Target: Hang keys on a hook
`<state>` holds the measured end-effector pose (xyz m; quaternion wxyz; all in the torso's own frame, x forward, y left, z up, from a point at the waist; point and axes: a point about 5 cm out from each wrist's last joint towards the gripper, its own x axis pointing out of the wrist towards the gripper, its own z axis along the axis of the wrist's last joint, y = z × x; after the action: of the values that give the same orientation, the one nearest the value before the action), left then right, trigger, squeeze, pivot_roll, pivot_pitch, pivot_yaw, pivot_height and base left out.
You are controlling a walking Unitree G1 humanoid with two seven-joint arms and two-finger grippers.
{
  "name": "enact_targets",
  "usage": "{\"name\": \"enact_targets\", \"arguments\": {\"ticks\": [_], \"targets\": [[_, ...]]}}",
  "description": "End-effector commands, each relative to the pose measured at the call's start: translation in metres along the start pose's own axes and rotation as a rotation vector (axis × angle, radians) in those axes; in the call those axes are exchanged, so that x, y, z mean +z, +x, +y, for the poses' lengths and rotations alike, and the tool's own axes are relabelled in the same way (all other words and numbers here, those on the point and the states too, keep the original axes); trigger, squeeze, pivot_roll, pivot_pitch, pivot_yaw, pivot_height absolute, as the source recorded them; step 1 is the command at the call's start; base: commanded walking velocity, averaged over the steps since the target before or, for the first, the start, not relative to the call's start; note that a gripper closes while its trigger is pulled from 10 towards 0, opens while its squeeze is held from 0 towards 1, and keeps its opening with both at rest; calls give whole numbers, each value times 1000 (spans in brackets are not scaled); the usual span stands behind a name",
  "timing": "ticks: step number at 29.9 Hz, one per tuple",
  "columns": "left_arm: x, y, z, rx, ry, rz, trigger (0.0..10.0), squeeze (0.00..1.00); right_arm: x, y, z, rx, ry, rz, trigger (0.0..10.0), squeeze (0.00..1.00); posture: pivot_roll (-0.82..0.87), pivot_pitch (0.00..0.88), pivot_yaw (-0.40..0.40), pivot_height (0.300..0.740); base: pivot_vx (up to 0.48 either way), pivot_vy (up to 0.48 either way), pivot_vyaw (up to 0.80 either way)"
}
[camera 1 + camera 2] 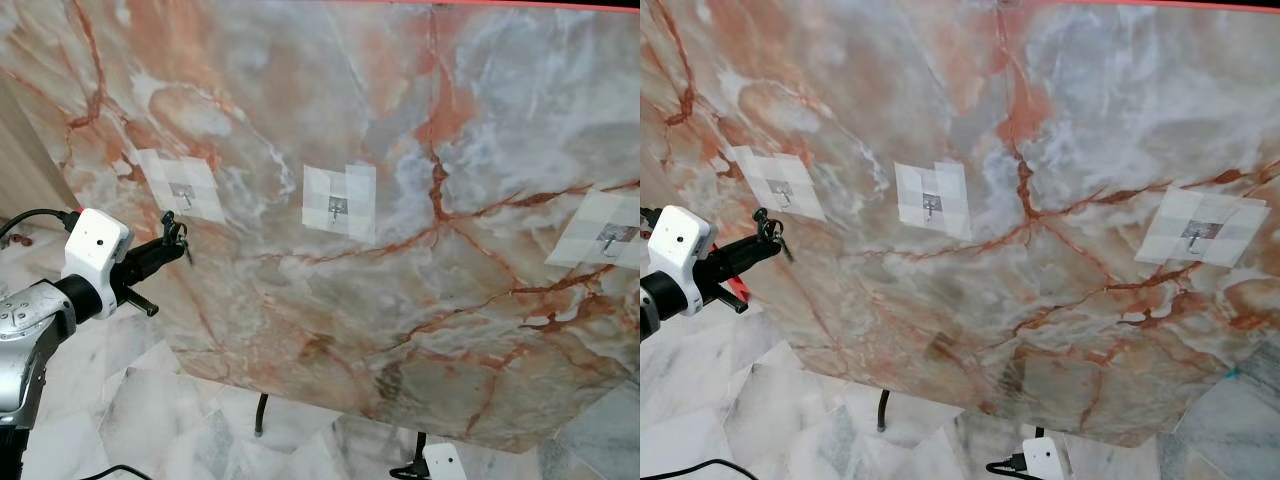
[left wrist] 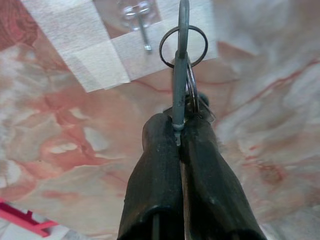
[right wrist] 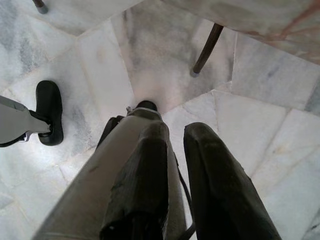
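The left gripper (image 2: 179,131) has its two black fingers pressed together on the keys (image 2: 182,75), pinching the flat of one key so that it stands out past the fingertips with the thin wire key ring (image 2: 183,46) looped round it just beyond. Straight ahead of the ring and a little to one side is the nearest hook (image 2: 139,22), a small metal peg on a clear base stuck over a patch of pale tape on the marble panel (image 1: 420,300); ring and hook look close but apart, with nothing over the peg yet. From the head, the same gripper sits just below and beside that leftmost hook, with two more taped hooks, the middle hook (image 1: 338,207) and the far hook (image 1: 612,237), farther off to its right. So the pick-up appears done and the approach nearly so; what seems left is threading the ring over the peg and letting go. The right gripper (image 3: 175,145) hangs idle over the floor tiles, fingers slightly parted and holding nothing.
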<state>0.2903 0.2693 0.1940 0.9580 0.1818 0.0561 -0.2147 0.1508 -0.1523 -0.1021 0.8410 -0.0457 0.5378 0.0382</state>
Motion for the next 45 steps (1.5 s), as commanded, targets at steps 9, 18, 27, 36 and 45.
{"name": "enact_targets", "arguments": {"ticks": [9, 18, 27, 36, 45], "targets": [[3, 15, 3, 42, 44, -1, 10000, 0, 15, 1, 22, 19, 12, -20, 10000, 0, -93, 100, 34, 740, 0, 0, 0], [11, 23, 6, 71, 64, -43, 10000, 0, 14, 1, 17, 12, 14, -17, 10000, 0, -96, 102, 34, 740, 0, 0, 0], [13, 23, 17, 148, 61, -57, 10000, 0, 13, 1, 16, 14, 14, -16, 10000, 0, -92, 103, 34, 740, 0, 0, 0], [8, 15, 21, 169, 53, -47, 10000, 0, 13, 1, 15, 12, 13, -15, 10000, 0, -90, 104, 31, 740, 0, 0, 0], [7, 10, 27, 208, 44, -55, 10000, 0, 13, 1, 15, 15, 7, -15, 10000, 0, -88, 105, 28, 740, 0, 0, 0]]}}
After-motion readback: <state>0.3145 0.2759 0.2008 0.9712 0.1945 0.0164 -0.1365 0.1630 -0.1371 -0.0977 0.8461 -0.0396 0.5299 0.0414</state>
